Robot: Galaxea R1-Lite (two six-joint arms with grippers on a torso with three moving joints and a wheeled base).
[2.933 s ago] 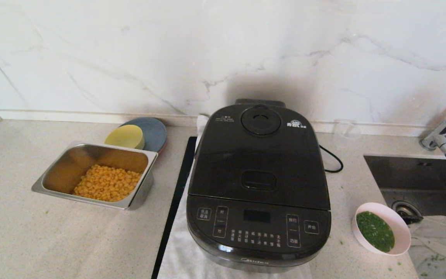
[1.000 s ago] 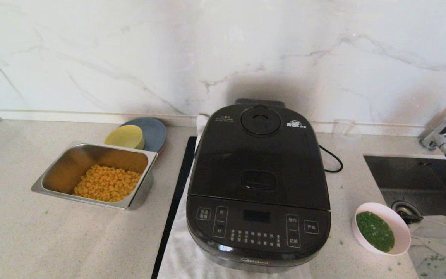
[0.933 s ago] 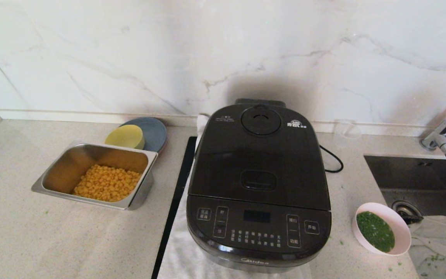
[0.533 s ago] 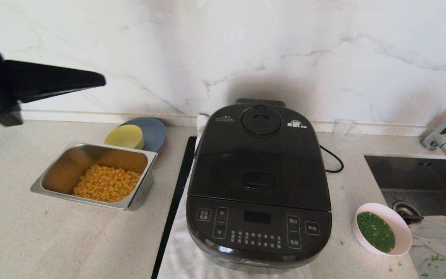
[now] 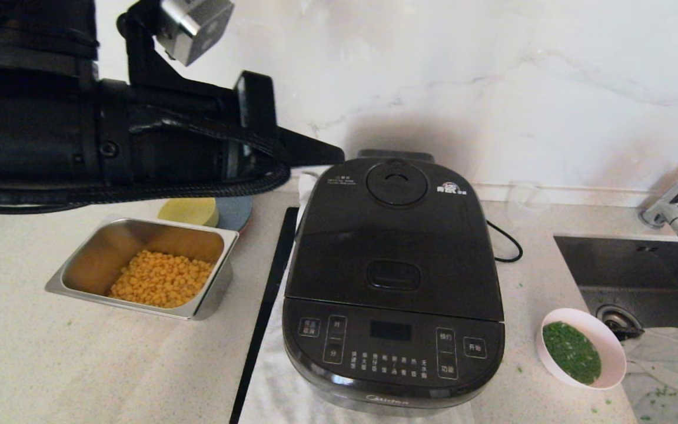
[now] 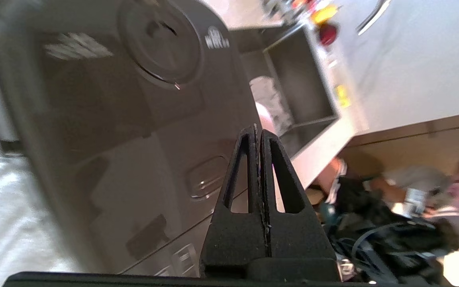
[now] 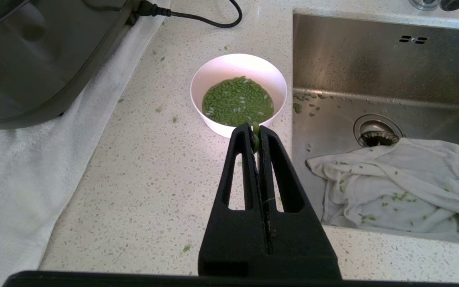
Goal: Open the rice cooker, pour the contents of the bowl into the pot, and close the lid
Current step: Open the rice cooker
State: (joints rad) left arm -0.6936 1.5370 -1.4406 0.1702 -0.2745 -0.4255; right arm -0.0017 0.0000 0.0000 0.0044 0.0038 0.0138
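Note:
The black rice cooker (image 5: pixel 395 282) stands mid-counter with its lid (image 5: pixel 395 235) down; the steam vent cap (image 5: pixel 396 184) and handle recess (image 5: pixel 394 274) face up. The pot is hidden under the lid. The pale pink bowl (image 5: pixel 612 359) sits to the cooker's right by the sink, holding the green contents (image 5: pixel 571 351). My left gripper (image 5: pixel 336 156), shut and empty, hangs high over the cooker's back left corner. My right gripper (image 7: pixel 255 129) is out of the head view. It hovers, shut, near the bowl (image 7: pixel 237 57), with a green bit stuck between its tips.
A steel tray (image 5: pixel 127 303) of corn, a yellow bowl (image 5: pixel 189 212) and a blue plate (image 5: pixel 236 212) sit left of the cooker. A sink (image 5: pixel 639 271) with a crumpled cloth (image 5: pixel 668 365) and a tap (image 5: pixel 677 206) lie at the right. A power cord (image 5: pixel 507 241) trails behind.
My left arm has swung in from the left, high above the counter, and its tip now reaches the cooker's back left corner. Cooker, bowl and tray have not moved.

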